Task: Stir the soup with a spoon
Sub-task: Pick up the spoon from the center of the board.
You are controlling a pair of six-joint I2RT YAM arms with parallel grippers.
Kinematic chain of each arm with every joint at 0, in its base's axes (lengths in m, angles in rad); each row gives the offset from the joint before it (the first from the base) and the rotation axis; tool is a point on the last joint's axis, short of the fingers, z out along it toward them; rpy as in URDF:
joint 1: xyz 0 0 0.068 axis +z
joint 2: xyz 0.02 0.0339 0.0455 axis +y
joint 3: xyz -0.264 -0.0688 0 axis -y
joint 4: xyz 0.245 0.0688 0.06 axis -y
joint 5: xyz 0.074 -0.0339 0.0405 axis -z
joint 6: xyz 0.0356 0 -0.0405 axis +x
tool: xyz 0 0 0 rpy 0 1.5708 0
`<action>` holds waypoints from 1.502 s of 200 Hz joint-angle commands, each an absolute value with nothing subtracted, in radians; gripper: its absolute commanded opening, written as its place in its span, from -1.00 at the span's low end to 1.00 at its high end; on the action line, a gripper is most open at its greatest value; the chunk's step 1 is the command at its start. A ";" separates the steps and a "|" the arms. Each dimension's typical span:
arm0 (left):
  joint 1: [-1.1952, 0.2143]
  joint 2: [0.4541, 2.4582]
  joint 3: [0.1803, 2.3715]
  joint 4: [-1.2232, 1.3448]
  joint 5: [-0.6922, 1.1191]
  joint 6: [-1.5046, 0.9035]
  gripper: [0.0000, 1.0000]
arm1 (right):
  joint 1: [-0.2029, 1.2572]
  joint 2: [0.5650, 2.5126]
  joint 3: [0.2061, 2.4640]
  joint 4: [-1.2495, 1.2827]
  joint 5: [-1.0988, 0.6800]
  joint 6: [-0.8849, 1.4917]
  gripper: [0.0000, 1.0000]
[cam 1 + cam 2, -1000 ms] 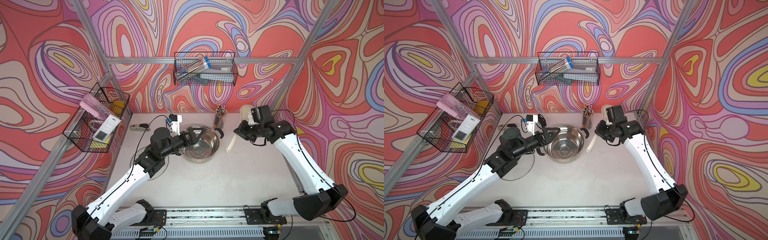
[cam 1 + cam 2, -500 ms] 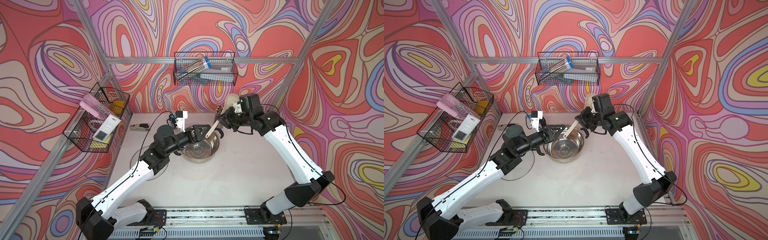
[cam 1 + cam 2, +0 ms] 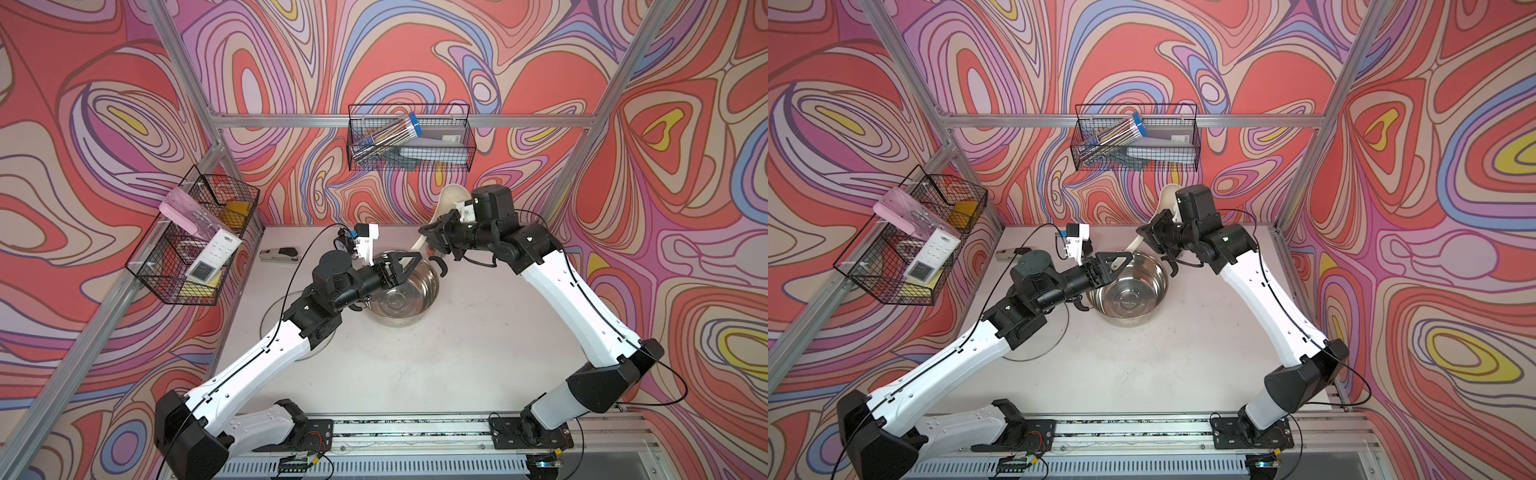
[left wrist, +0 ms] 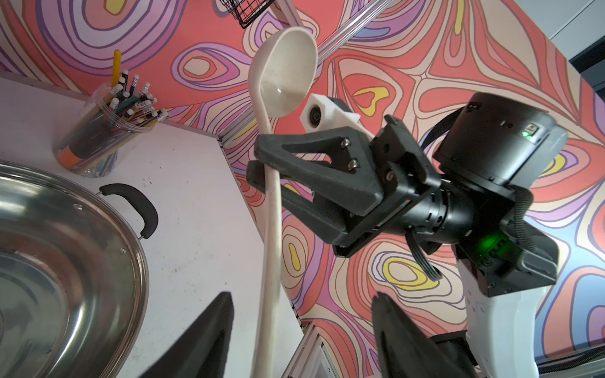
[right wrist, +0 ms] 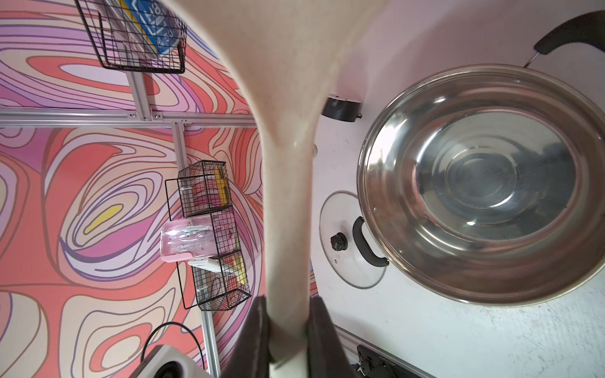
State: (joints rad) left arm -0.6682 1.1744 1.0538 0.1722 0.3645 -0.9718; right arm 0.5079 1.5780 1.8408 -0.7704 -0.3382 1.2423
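I am holding the spoon (image 4: 273,229) up in the air with my right pincer (image 4: 262,162), which is clamped tight on the slim handle just under the round bowl. The bowl is pointing up and the handle is hanging down toward the pot (image 5: 491,183). The pot is sitting on the worktop (image 3: 395,374) with its glass lid (image 5: 347,255) beside it. My left pincer (image 4: 302,314) is hanging above the pot's rim with its fingers (image 4: 209,340) apart, one on each side of the handle's low end. I think they are not touching it. I think I am passing the spoon from one pincer to the other. To do it well, I should be squeezing the left fingers flat on the handle, a bit up from the tip, so it is not slipping out. My right pincer should be letting go only when the left one is gripping hard. Then the bowl needs turning down into the pot. The handle is smooth and thin, so it may twist. I am not seeing any soup in the pot.
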 commanded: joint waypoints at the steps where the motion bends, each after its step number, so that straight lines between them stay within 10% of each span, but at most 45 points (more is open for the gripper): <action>1: -0.675 1.194 1.080 0.192 0.382 -0.976 0.19 | 0.521 1.574 1.845 -0.727 -0.336 1.259 -1.00; 190: -0.676 1.167 1.077 0.160 0.289 -1.014 -1.00 | 0.529 1.527 1.753 -0.710 -0.334 1.241 -1.00; 231: -0.676 1.155 1.089 0.092 0.268 -1.014 -1.00 | 0.531 1.513 1.741 -0.706 -0.340 1.201 -1.00; 270: -0.676 1.099 1.168 -0.226 0.189 -0.949 -1.00 | 0.529 1.493 1.810 -0.753 -0.293 1.100 0.46; 300: -0.676 1.069 1.273 -0.628 0.124 -0.844 -1.00 | 0.530 1.502 1.953 -0.862 -0.237 0.954 0.89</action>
State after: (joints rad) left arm -0.6792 1.1107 1.1854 -0.2646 0.2016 -0.9531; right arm 0.5289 1.5375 1.8423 -0.7841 -0.2966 1.1076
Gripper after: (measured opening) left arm 0.086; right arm 0.907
